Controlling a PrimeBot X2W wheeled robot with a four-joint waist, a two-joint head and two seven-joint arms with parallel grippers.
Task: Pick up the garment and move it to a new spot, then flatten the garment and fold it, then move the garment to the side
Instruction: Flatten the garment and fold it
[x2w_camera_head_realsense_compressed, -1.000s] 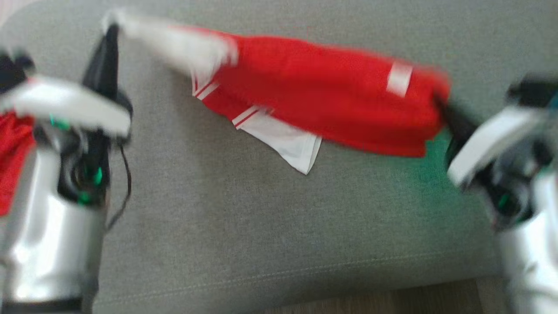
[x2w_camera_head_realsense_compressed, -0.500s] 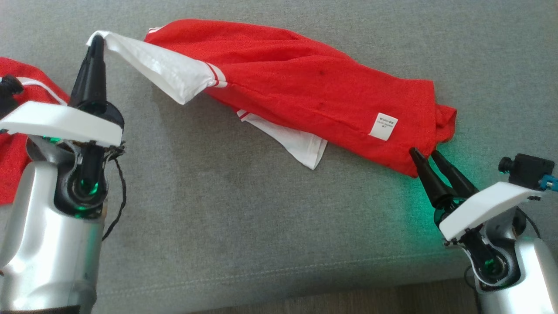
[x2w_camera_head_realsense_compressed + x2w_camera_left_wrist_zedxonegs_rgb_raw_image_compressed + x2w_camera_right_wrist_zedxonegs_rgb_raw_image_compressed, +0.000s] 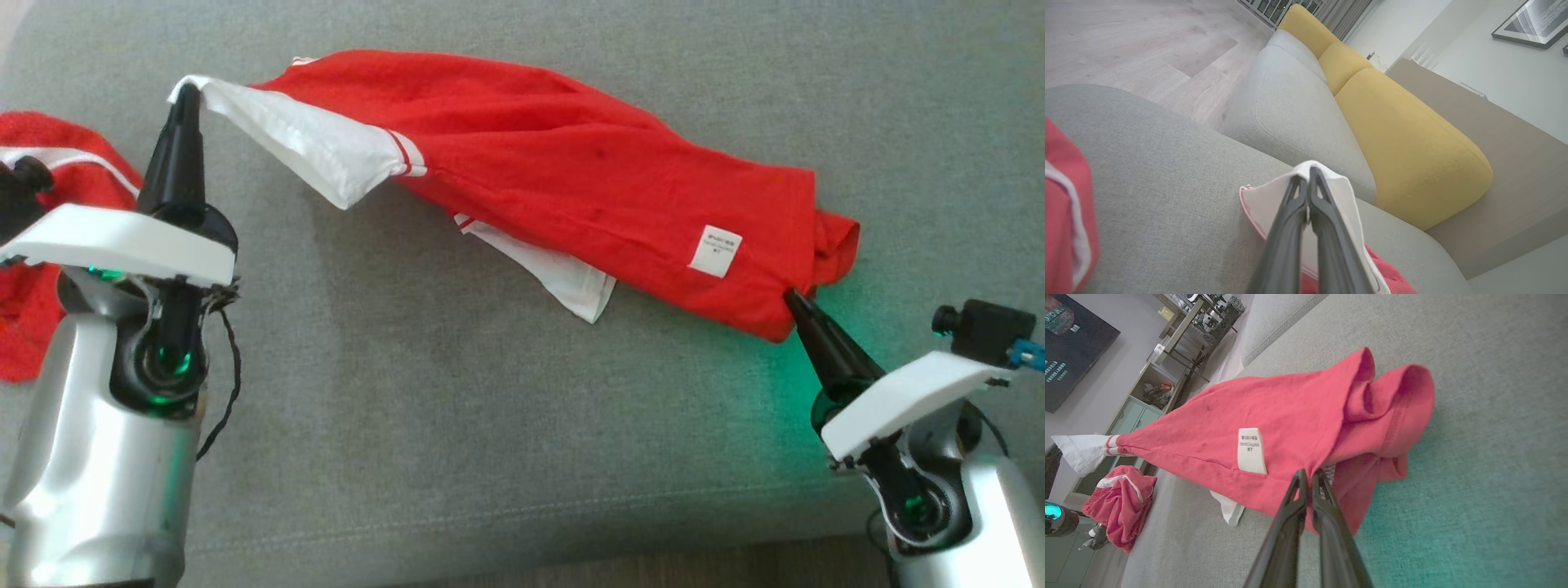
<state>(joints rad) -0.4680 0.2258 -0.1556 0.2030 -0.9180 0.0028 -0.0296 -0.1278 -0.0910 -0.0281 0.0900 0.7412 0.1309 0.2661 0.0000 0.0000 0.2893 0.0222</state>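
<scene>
The garment (image 3: 571, 188) is a red shirt with white sleeves, stretched across the grey cushion (image 3: 490, 425) between both arms. My left gripper (image 3: 186, 91) is shut on the white sleeve end at the upper left; in the left wrist view the white cloth (image 3: 1265, 204) wraps the tips of the left gripper (image 3: 1306, 179). My right gripper (image 3: 790, 299) is shut on the red hem at the lower right corner, beside a white label (image 3: 715, 250). The right wrist view shows the right gripper (image 3: 1308, 475) pinching the bunched hem of the garment (image 3: 1290, 428).
A second red-and-white garment (image 3: 33, 245) lies crumpled at the left edge, behind my left arm, also seen as a heap (image 3: 1120, 502) in the right wrist view. A grey and yellow sofa (image 3: 1392, 122) stands beyond the cushion. The cushion's front edge (image 3: 522, 523) runs below.
My right gripper, open beside the hem half a second ago, has closed on the red hem. The left gripper keeps its hold on the white sleeve. The garment has settled lower.
</scene>
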